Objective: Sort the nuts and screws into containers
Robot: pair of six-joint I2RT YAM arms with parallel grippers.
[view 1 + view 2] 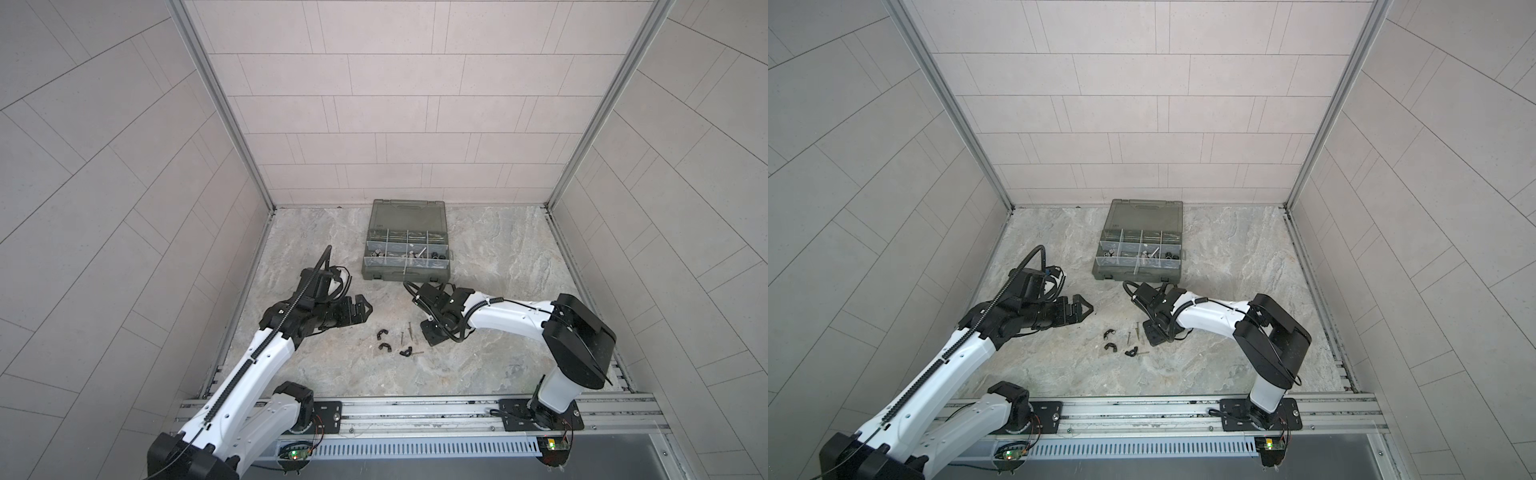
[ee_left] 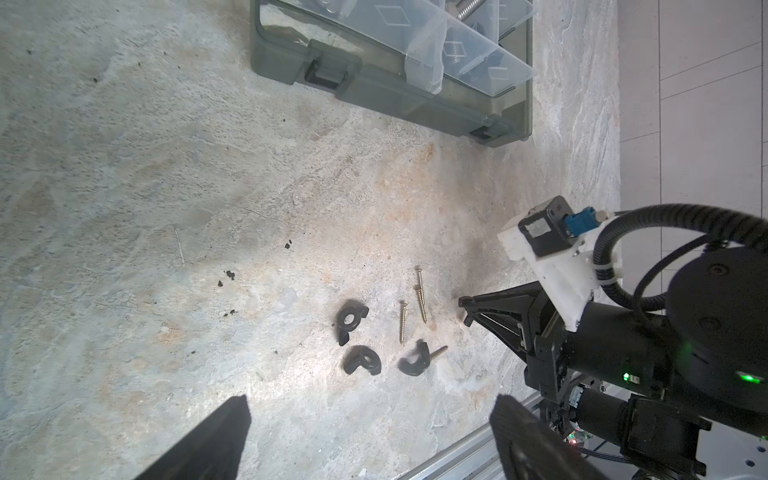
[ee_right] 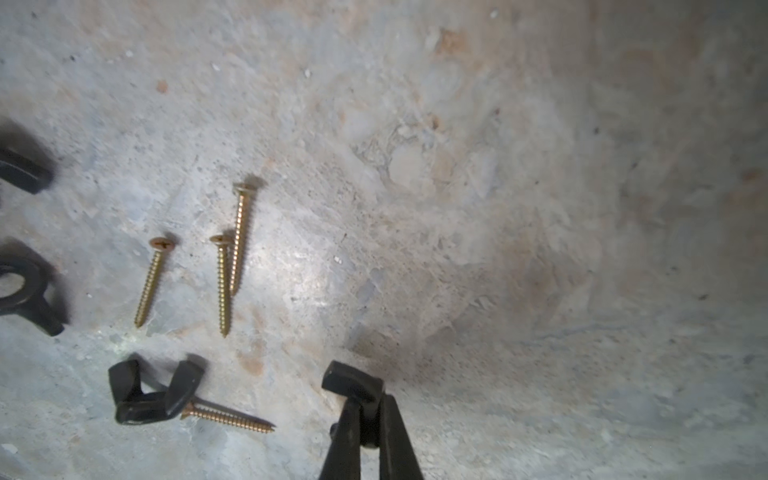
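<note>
Marbled tabletop [image 1: 498, 249]: we're seeing 4 brass screws [image 3: 224, 282] and 3 black winged pieces [image 2: 351, 320] lying loose, near the organiser case [image 1: 405, 275]. Right gripper [image 3: 365, 399] is clamping a 4th black piece [image 3: 351, 380], jaws nearly touching. Left gripper [image 2: 372, 401] is hovering wide open, empty.

White arm shells [image 1: 511, 320], black joints [image 1: 579, 340], ribbed black cable conduit [image 1: 286, 316], black left hand [image 1: 365, 309] (green lights [image 2: 751, 378])

Screws [image 3: 222, 286] are gold, winged nuts [image 3: 129, 386] black, the case [image 2: 395, 99] grey-green, the tabletop [image 3: 498, 208] mottled grey.
</note>
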